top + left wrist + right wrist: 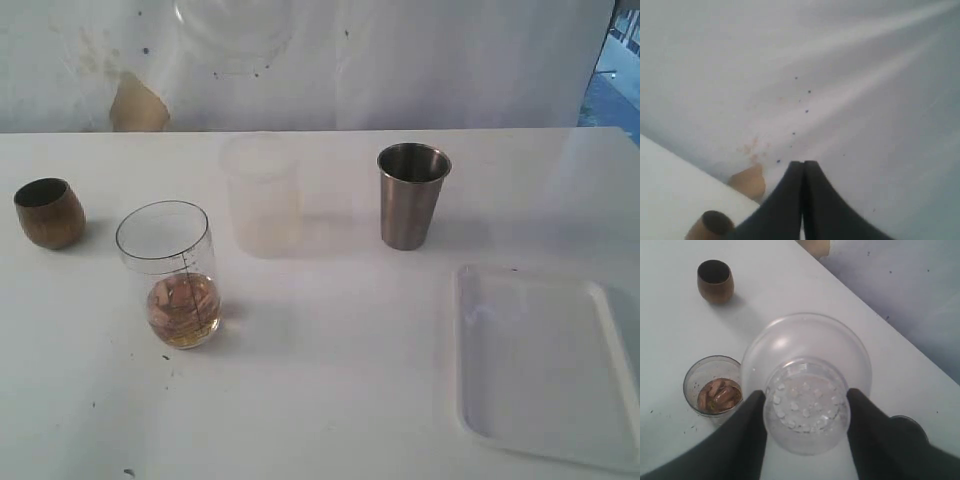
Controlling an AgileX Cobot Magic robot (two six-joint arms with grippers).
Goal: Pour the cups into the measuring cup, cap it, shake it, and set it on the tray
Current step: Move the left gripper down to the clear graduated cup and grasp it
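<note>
Four vessels stand upright on the white table (pixel 330 430), none touching. The brown cup (pixel 48 212) is far left and the measuring cup (pixel 170 272) sits near it, nearer the front. The frosted cup (pixel 262 195) is mid-back, with the steel tumbler (pixel 412 195) to its right. The measuring cup is uncapped, with amber liquid low in it. In the right wrist view, brownish lumps show in the liquid; can't tell what they are. The tray (pixel 545 365) lies flat at front right, well apart from the measuring cup.

Up in the air, the right gripper (pixel 806 395) has its jaws partway open, clamped on either side of a clear domed lid (pixel 805 342). The measuring cup and brown cup show below it on the table. A faint round clear shape at the top of the exterior view is probably that same lid.

Over on the other side, the left gripper (pixel 803 167) has its fingers pressed together with nothing between them. It is raised and faces the white backdrop (pixel 850 60), with the brown cup just below it.
</note>
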